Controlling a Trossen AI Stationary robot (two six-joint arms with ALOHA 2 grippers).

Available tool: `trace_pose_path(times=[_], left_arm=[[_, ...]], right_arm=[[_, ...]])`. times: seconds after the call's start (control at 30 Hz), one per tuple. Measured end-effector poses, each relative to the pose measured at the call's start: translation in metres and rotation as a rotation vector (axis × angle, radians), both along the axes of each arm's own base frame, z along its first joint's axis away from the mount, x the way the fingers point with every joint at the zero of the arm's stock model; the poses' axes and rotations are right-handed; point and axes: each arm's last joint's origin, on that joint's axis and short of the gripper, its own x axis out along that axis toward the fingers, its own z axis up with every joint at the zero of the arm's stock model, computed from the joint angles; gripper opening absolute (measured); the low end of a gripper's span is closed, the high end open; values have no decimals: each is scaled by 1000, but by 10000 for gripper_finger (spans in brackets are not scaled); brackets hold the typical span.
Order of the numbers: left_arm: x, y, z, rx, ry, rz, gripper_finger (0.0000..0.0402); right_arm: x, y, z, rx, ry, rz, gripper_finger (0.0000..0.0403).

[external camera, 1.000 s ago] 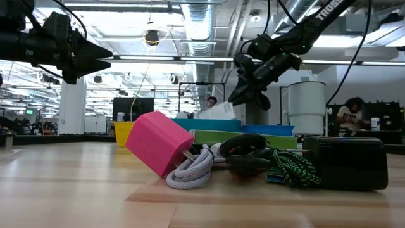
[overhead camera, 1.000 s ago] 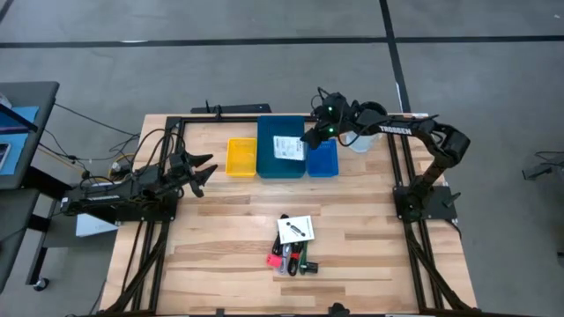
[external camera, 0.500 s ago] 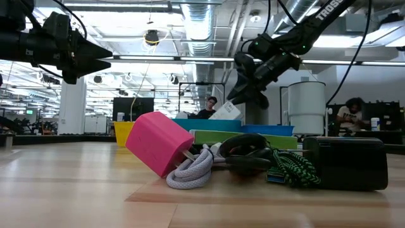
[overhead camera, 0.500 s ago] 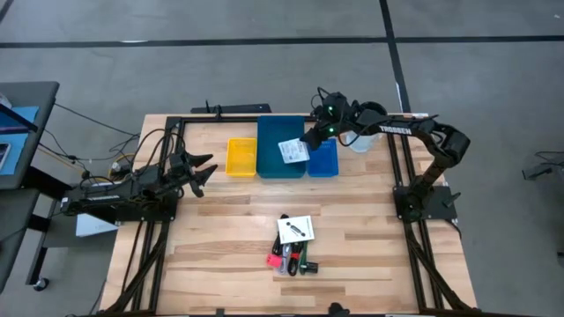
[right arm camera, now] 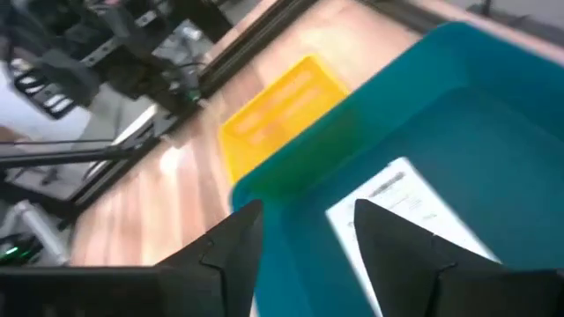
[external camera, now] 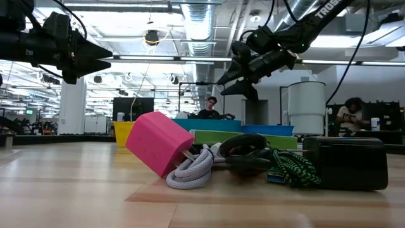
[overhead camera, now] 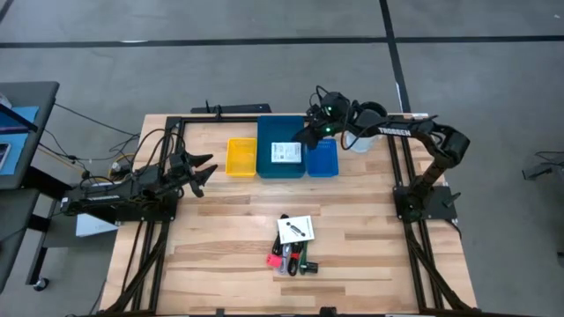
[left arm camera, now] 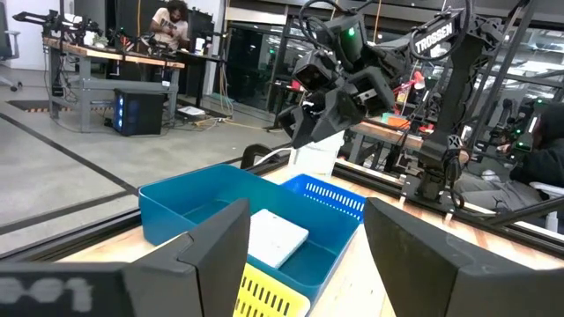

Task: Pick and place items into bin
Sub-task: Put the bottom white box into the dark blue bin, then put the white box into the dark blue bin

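Note:
A white card with black print (overhead camera: 286,153) lies flat on the floor of the teal bin (overhead camera: 264,167) at the table's far side; the left wrist view shows the card (left arm camera: 275,236) there too. My right gripper (overhead camera: 306,139) hovers open above the bin's right part, clear of the card (right arm camera: 410,211). The other items lie in a pile near the table's front: a second white card (overhead camera: 295,229), a pink-red piece (overhead camera: 275,261), and a green-and-black cord and black items (overhead camera: 305,263). My left gripper (overhead camera: 210,167) waits open at the table's left.
A yellow bin (overhead camera: 241,156) stands left of the teal bin and a blue basket (overhead camera: 322,158) right of it. A white container (overhead camera: 359,139) sits at the far right. Black frame rails (overhead camera: 401,167) run along the table's sides. Bare wood lies between the bins and the pile.
My right gripper has opened and let go of the white card, which has dropped from a tilted hang and now lies flat in the teal bin. The gripper has tipped up a little but still points slantwise down.

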Motion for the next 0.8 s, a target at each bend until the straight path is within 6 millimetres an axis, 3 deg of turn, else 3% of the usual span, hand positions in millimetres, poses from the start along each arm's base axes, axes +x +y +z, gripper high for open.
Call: trace_pose_path(times=[0.23, 0.57, 0.8], left_arm=[[0, 0, 0, 0, 0, 0, 212], [0, 0, 0, 0, 0, 0, 212], [0, 0, 0, 0, 0, 0, 212]], right_arm=[[8, 20, 3, 133, -14, 172, 198], [0, 68, -21, 322, 328, 311, 194], [1, 100, -21, 380, 450, 342, 198]])
